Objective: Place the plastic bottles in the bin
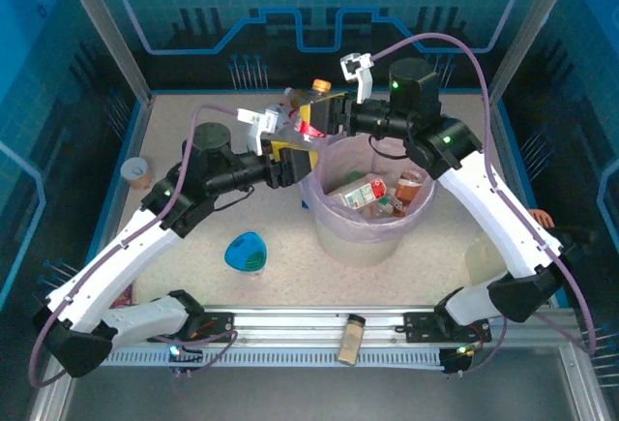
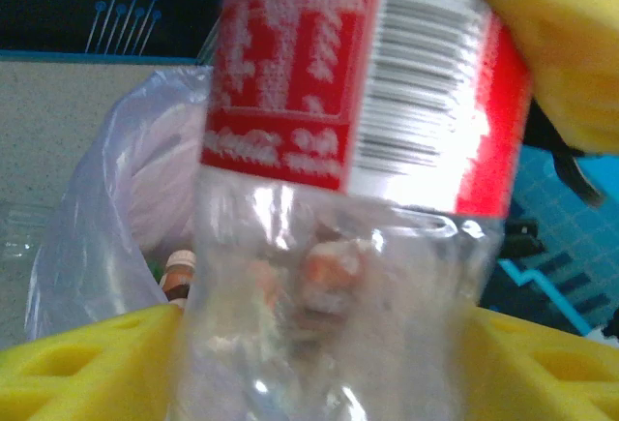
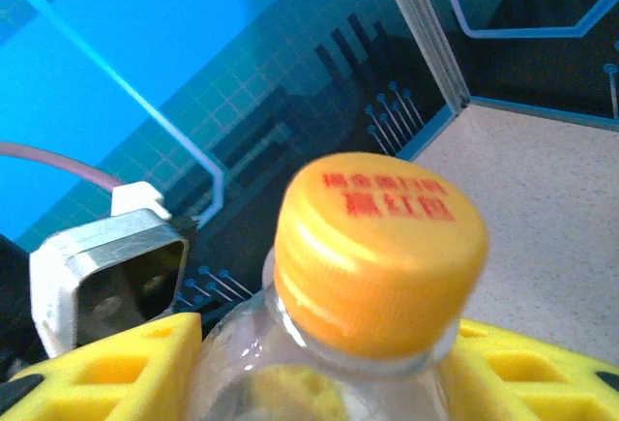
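One red-labelled bottle (image 1: 310, 131) hangs in the air above the far-left rim of the bin (image 1: 360, 243), with both grippers on it.
We note the right gripper (image 3: 324, 373) clamped on the shoulders just under the orange cap (image 3: 382, 247), its yellow fingers snug on both sides. The left gripper (image 2: 329, 363) brackets the clear lower body; we cannot tell whether its fingers press or stand just off. Inside the bin lie other bottles (image 1: 360, 192).
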